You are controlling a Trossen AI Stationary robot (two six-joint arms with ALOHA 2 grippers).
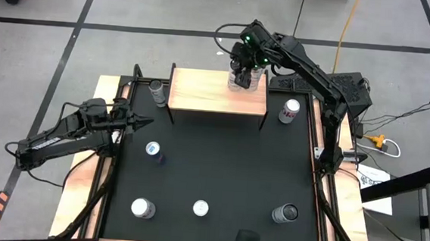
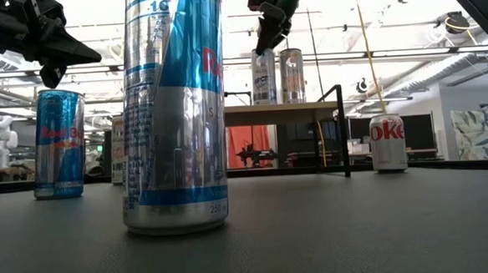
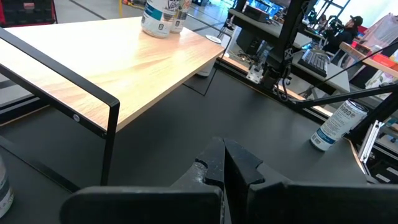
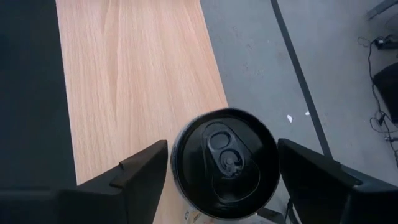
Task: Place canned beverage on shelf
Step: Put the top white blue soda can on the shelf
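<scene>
At upper centre of your high view, the right gripper (image 1: 243, 71) straddles, spread, a black-topped can (image 4: 225, 163) on the pale wood shelf (image 1: 202, 93).

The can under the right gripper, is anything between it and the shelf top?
Nothing visible. The can stands on the shelf beside another can, and the right gripper has its fingers open either side of it.

We see a pale wood shelf (image 1: 202, 91) on black legs, a black bench (image 1: 219, 166), a blue-and-silver can (image 2: 173, 115), and a black-topped can (image 4: 225, 160).
</scene>
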